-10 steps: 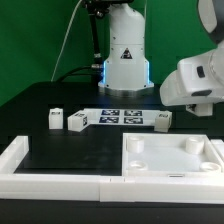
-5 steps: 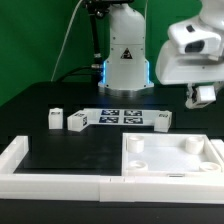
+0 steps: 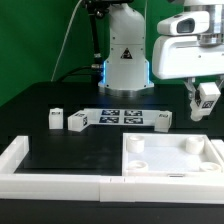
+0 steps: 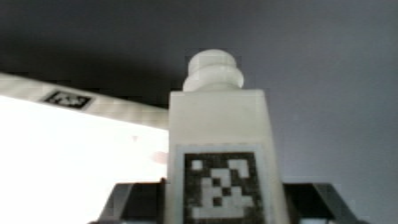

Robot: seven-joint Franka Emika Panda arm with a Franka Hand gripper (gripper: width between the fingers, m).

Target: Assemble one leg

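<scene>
My gripper (image 3: 204, 101) is at the exterior view's right, raised above the table and shut on a leg (image 3: 207, 96), a small white block with a black-and-white marker. In the wrist view the leg (image 4: 222, 120) stands between the dark fingers (image 4: 139, 202), marker facing the camera and a rounded peg at its far end. Three more legs lie on the black table: two at the left (image 3: 56, 119) (image 3: 78, 121) and one right of the marker board (image 3: 163, 119). The large flat white square piece with corner holes (image 3: 170, 158) lies below the gripper.
The marker board (image 3: 122, 116) lies at the table's middle. A white raised border (image 3: 22, 158) runs along the front and left. The robot's base (image 3: 126, 55) stands behind. A tagged white surface (image 4: 54, 125) shows in the wrist view.
The arm has risen from low at the right and turned. The held leg now hangs in clear view above the square piece.
</scene>
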